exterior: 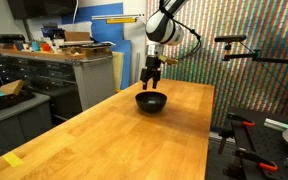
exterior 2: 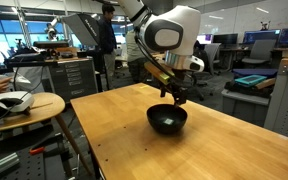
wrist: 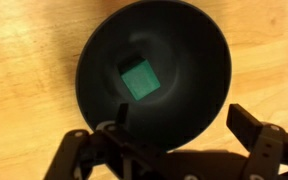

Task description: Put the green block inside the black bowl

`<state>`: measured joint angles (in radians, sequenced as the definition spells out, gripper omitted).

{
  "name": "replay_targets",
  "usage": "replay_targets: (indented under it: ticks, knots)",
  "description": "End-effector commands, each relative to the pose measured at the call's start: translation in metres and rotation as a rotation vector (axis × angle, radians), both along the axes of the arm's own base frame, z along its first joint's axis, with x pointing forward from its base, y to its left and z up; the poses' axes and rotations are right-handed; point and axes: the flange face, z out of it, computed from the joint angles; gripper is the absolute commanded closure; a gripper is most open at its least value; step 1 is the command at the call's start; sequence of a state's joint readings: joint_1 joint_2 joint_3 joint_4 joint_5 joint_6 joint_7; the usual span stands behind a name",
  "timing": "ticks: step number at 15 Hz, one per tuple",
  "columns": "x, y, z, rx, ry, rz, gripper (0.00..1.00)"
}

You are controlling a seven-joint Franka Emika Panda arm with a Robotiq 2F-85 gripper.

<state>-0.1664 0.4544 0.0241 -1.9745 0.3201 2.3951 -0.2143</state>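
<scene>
- The arm is held wrist-down over the wooden table (exterior: 104, 140), with the gripper (exterior: 152, 80) (exterior 2: 177, 97) poised just above the black bowl (exterior: 151, 102) (exterior 2: 167, 119).
- In the wrist view the jaws are seen spread apart with nothing held.
- One green block (wrist: 139, 79) is counted, lying inside the single bowl.

Surface: wooden table (exterior: 134, 140), light butcher-block planks; the grain is plain in the wrist view (wrist: 24, 40).
Item 1 on surface: black bowl (exterior: 151, 102), upright, base flat on the wood, directly beneath the fingers (exterior: 151, 82).
Item 1, wrist view: bowl wall (wrist: 199, 60) lies ahead of and between the two spread fingers (wrist: 252, 135).
Item 2 on surface: yellow strip (exterior: 12, 159), flat at a table corner, well apart from the fingers.
</scene>
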Motion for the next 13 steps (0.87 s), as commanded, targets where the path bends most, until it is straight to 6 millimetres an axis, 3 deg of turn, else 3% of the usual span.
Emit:
replay_targets:
  ticks: [1, 7, 8, 13]
  knots:
    - [-0.018, 0.011, 0.032, 0.009, 0.041, -0.035, 0.00]
    - [-0.038, 0.027, 0.065, -0.020, 0.052, -0.078, 0.00]
    - [-0.024, 0.022, 0.047, -0.003, 0.040, -0.065, 0.00]
    - [-0.033, 0.027, 0.056, -0.009, 0.043, -0.071, 0.00]
